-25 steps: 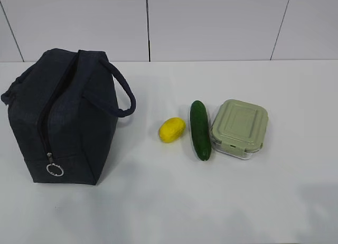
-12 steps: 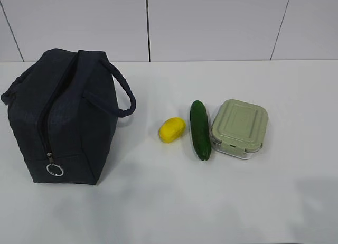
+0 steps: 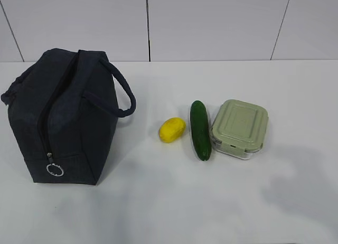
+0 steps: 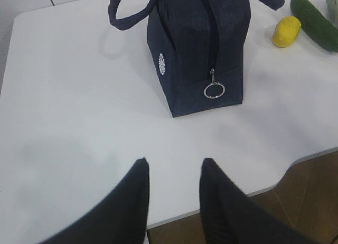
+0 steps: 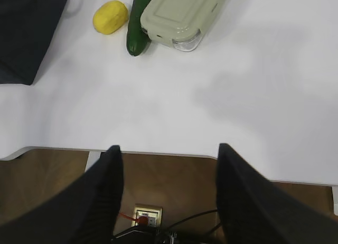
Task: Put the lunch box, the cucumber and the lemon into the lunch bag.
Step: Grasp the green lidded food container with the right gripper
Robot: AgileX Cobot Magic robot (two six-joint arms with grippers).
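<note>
Lying flat on the white table (image 3: 169,212): one cucumber (image 3: 200,130), long axis running from the near edge toward the far wall in the exterior view, near end angled slightly to the right. Touching, or all but touching, its right side: one lunch box (image 3: 239,129), sage-green lid clipped on, clear base showing at the near corner; contents not discernible. Just left of the cucumber, apart from it: one lemon (image 3: 172,130), long axis tilted, higher end toward the cucumber.

Standing upright well to the left: one lunch bag (image 3: 63,117), navy, narrow end panel facing the camera. Zipper track running up that panel and over the top, silver ring pull (image 3: 55,170) hanging at the low end; whether the track is parted cannot be told. Nothing visible inside. Two loop handles, one arching to the right toward the lemon, the other to the left. Small white round logo (image 4: 161,64) on the side panel in the left wrist view.

Left gripper (image 4: 174,172) hovering short of the near table edge, jaws parted, holding nothing. Right gripper (image 5: 169,154) beyond the near table edge, over the floor, jaws spread wider, empty; lemon, cucumber and lunch box well ahead of it.
</note>
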